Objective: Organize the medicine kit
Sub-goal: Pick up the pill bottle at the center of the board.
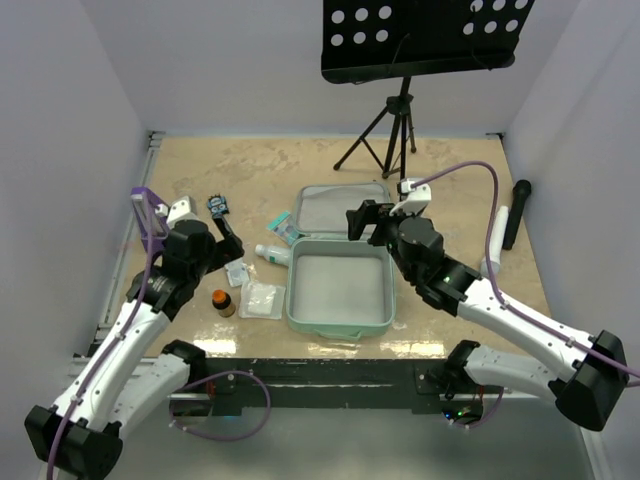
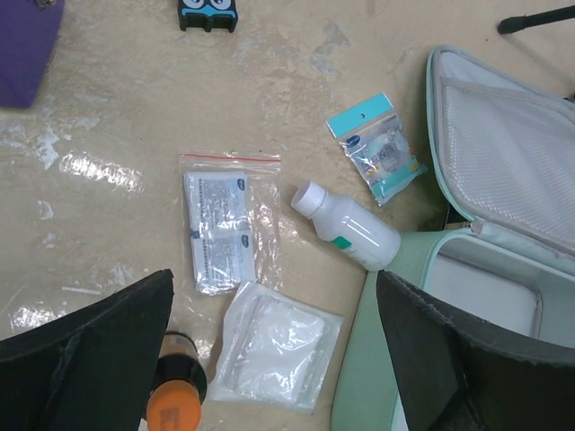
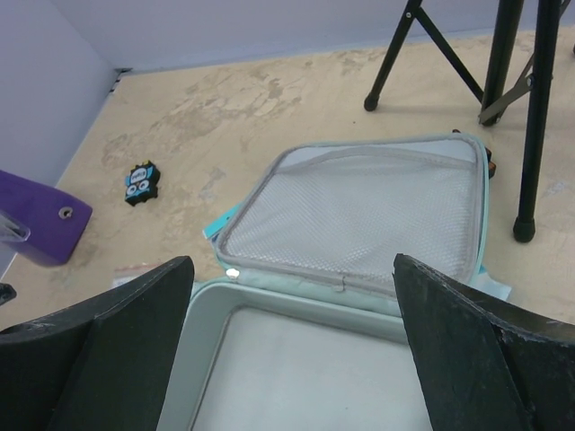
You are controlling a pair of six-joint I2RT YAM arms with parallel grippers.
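medicine kit (image 1: 338,285) open mid-desk (image 1: 450,200), lid flat behind | we see left hand (image 1: 228,240) spread wide, holding nothing, above sachets (image 2: 220,232) | right hand (image 1: 365,222) spread wide, empty, above its hinge

The medicine kit (image 1: 338,285) lies open from above; a tripod (image 1: 401,105) stands behind it.

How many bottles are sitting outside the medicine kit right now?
2. A white bottle lies on its side beside the medicine kit, at its left wall; a brown, orange-capped bottle stands left of the clear pouch. More may be hidden from view.
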